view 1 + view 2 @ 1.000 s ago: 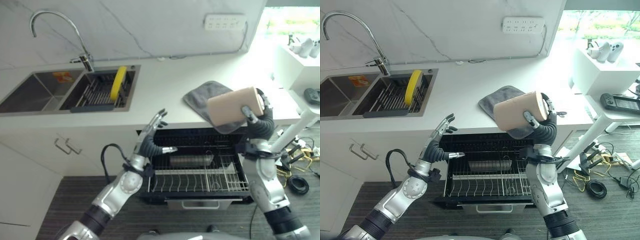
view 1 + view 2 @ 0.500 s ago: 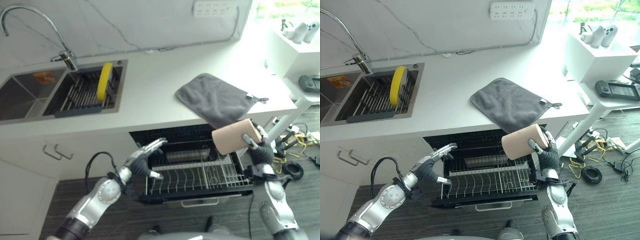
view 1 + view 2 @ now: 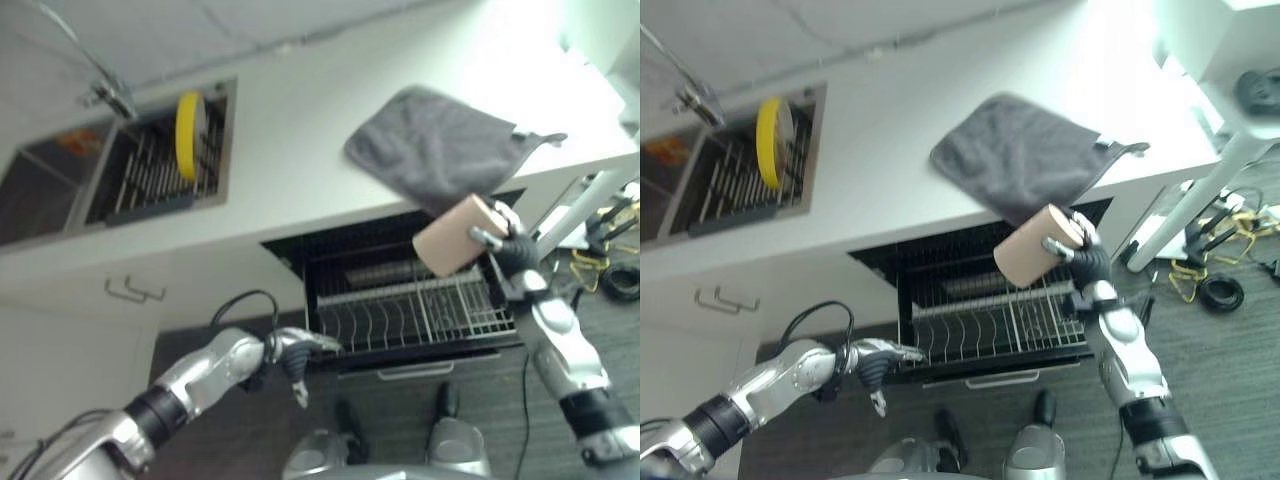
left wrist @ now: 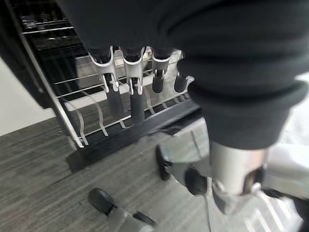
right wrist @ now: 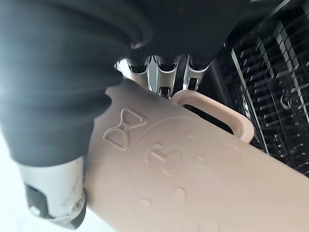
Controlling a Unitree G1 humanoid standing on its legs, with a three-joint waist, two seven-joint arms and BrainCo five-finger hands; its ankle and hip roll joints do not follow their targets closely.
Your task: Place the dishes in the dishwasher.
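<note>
Above the pulled-out black dishwasher rack point(image 3: 990, 325), a beige embossed mug with a handle point(image 3: 1028, 247) is held in the right hand point(image 3: 1085, 262), its fingers point(image 5: 159, 72) curled around it. Beside the rack's left corner, the left hand point(image 3: 878, 358) is held with fingers point(image 4: 131, 79) relaxed, holding nothing.

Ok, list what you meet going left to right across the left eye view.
Sink → yellow plate → left hand → dishwasher rack → beige cup held in the right hand.
</note>
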